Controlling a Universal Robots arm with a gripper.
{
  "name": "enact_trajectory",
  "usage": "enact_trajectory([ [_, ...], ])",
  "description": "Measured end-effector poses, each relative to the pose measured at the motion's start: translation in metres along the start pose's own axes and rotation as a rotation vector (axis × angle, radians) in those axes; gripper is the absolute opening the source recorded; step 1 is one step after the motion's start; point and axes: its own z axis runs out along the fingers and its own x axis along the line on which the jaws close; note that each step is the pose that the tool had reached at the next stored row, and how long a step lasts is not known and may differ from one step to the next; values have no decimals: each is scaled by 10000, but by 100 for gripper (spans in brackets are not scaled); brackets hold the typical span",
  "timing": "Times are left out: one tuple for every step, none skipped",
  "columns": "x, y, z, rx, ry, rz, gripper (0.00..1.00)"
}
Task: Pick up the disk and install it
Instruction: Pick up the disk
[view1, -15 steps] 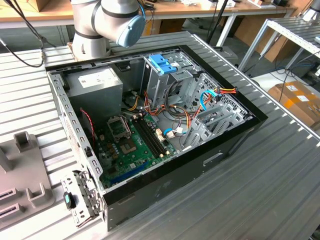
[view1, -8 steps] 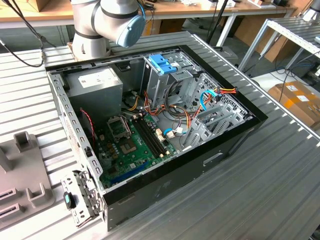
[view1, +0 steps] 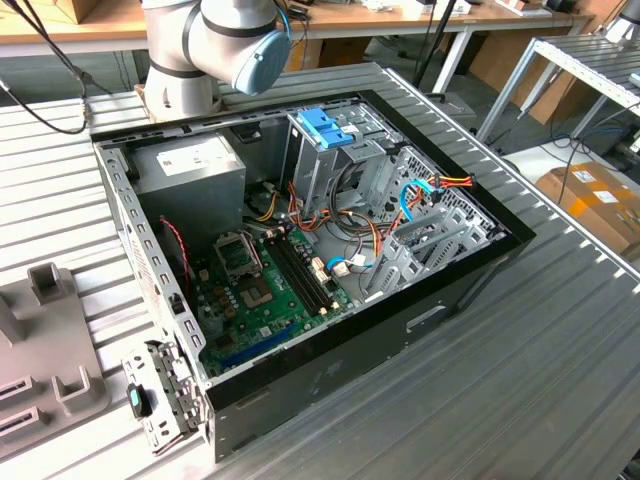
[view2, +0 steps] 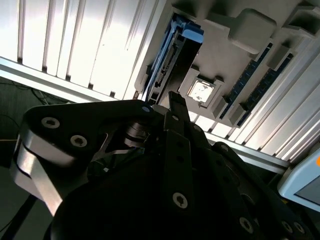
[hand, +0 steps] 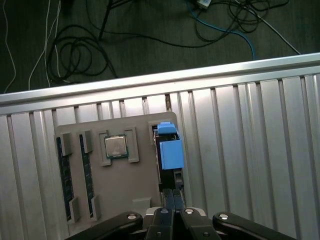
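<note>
The pincer (hand: 170, 196) hangs with its fingers drawn together, the tips just short of one end of the disk (hand: 169, 150); whether they touch it I cannot tell. The disk stands on edge in a slot of a grey tray (hand: 137, 182), beside a square chip (hand: 115, 146). The tray lies on the ribbed metal tabletop (hand: 250, 150). In the exterior view an open computer case (view1: 330, 330) sits well apart.

Quick count: one disk (hand: 170, 152), one CPU chip (hand: 115, 146), two memory sticks (hand: 65, 175), one grey tray (hand: 130, 185), one open PC case (view1: 400, 330).
</note>
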Motion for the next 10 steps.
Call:
enact_trajectory([
  [0,1,0,1,0,0,11],
  [0,1,0,0,0,0,11],
  [0,2,0,1,0,0,11],
  [0,3,0,1,0,0,11],
  [1,3,0,1,-1,0,17],
  [1,4,0,1,-1,0,24],
  [1,5,0,1,0,0,29],
  [1,7,0,1,0,0,42],
  [1,7,1,1,-1,0,42],
  [1,8,0,1,-1,0,48],
])
